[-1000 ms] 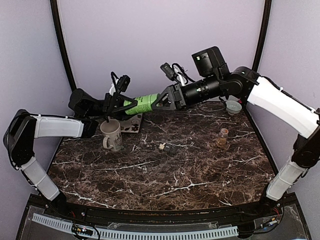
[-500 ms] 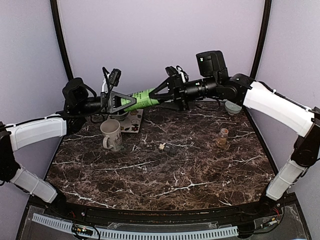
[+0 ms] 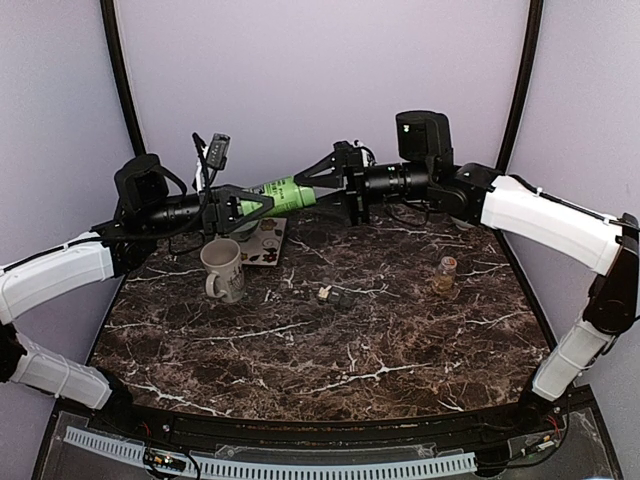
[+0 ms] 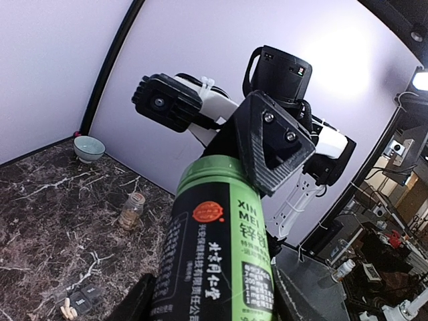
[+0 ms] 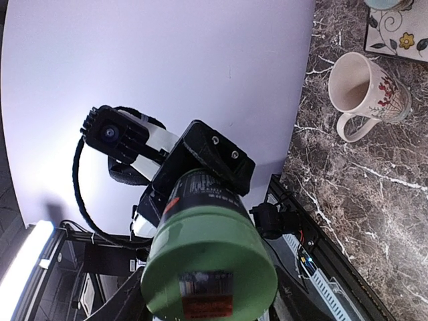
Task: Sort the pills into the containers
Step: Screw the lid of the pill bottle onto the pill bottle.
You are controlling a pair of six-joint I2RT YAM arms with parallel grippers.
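A green and black bottle (image 3: pixel 283 193) hangs level in the air over the back of the table. My left gripper (image 3: pixel 258 201) is shut on its left end and my right gripper (image 3: pixel 315 188) is opening at its right end. The bottle fills the left wrist view (image 4: pixel 221 247) and the right wrist view (image 5: pixel 210 264). The dark grey container strip (image 3: pixel 343 297) lies mid-table, also in the left wrist view (image 4: pixel 84 298). A few tan pills (image 3: pixel 324 294) lie just left of it, also in the left wrist view (image 4: pixel 67 308). Both lie well below the grippers.
A white mug (image 3: pixel 222 270) stands below the left gripper, next to a floral tile (image 3: pixel 266 244); it also shows in the right wrist view (image 5: pixel 366 93). A small glass jar (image 3: pixel 446 275) stands at the right. A teal bowl (image 4: pixel 89 148) sits at the back corner.
The bottle has risen a little with my left gripper still on it. My left arm has swung up and out to the left; my right arm has stretched further in.
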